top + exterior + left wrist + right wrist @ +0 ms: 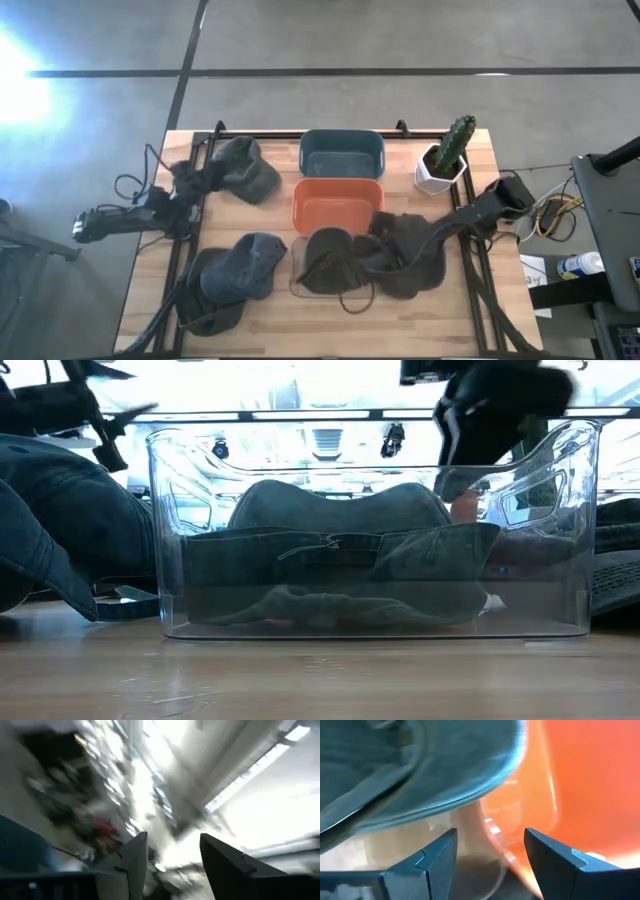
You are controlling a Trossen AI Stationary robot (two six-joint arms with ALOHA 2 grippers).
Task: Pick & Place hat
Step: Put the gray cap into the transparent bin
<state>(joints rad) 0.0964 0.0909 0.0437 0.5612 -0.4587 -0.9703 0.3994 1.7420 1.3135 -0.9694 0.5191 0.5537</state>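
Nowhere legible writing: right gripper (490, 852) open beside orange bin (337, 207).

- The left arm reaches in from the counter's left edge, its left tool (170, 852) at the far-left side, fingers (227, 865) parted with nothing between them.
- The right arm stretches from the right edge toward the middle; the right tool (490, 850) hangs low, fingers spread apart, gripping nothing.

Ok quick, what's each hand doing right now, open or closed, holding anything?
Left hand: open, empty, aimed up toward the ceiling.
Right hand: open, empty, by the hat and orange bin.
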